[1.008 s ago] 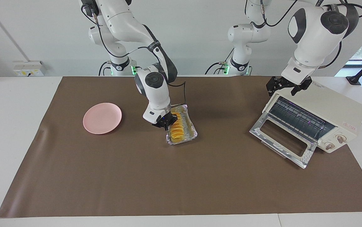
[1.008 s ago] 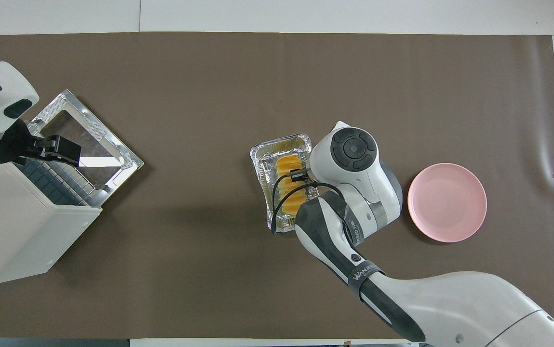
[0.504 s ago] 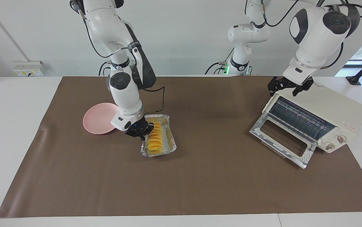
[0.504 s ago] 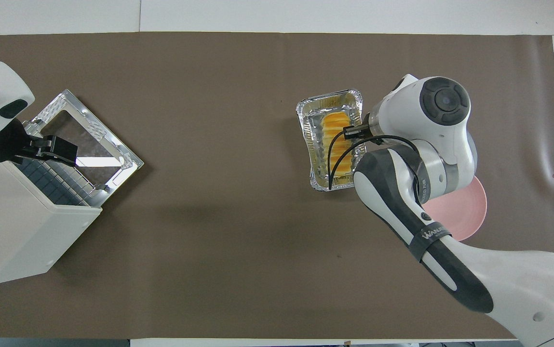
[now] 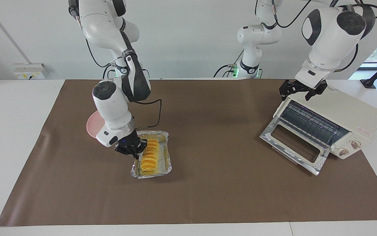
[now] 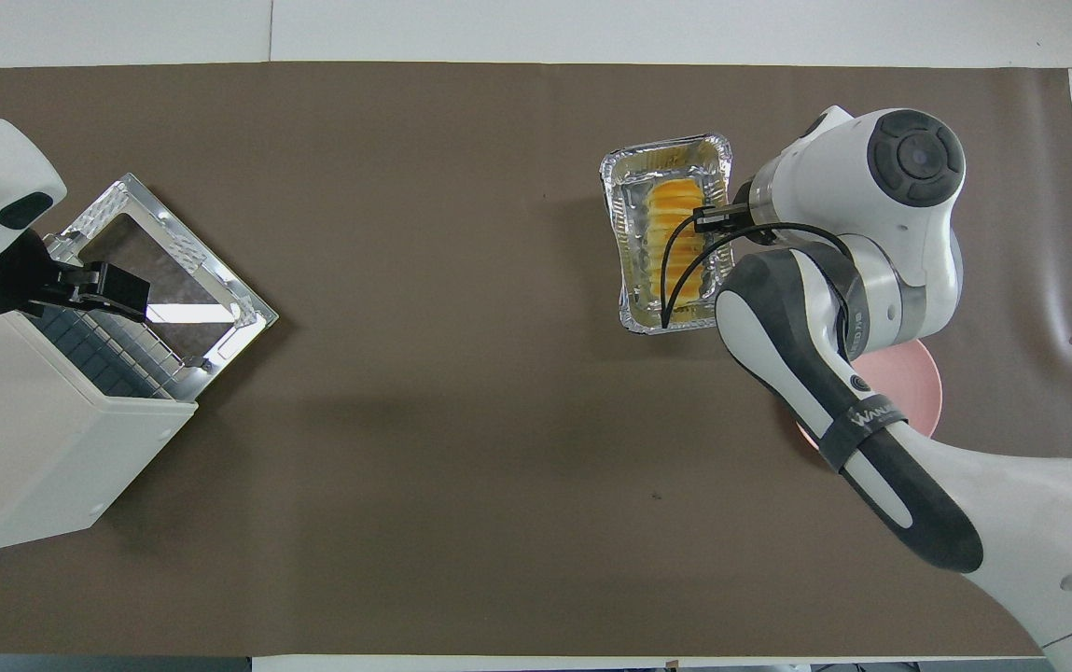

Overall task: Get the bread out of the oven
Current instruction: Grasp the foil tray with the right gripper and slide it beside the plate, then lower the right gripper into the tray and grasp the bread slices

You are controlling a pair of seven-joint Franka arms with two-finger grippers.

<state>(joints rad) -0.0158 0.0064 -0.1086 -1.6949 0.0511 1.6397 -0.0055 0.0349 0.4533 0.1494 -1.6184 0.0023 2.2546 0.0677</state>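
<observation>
The bread (image 5: 149, 156), a row of yellow-orange slices, lies in a silver foil tray (image 5: 152, 172). My right gripper (image 5: 132, 148) is shut on the tray's long rim on the pink plate's side. The tray is held up above the brown mat. From overhead, the bread (image 6: 671, 238) and tray (image 6: 624, 233) show beside the right gripper (image 6: 720, 219). The cream oven (image 5: 349, 111) stands at the left arm's end, its silver door (image 5: 293, 146) folded down and its rack bare. My left gripper (image 5: 301, 91) waits open over the oven's top front edge.
The pink plate (image 5: 91, 126) lies nearer to the robots than the tray, mostly covered by the right arm; a sliver (image 6: 918, 392) shows from overhead. The brown mat (image 5: 208, 196) covers the table. The oven (image 6: 22, 448) and open door (image 6: 162, 271) take up one end.
My right gripper has carried the foil tray with the bread away from the oven, toward the plate's side and farther from the robots. The left gripper has stayed over the oven.
</observation>
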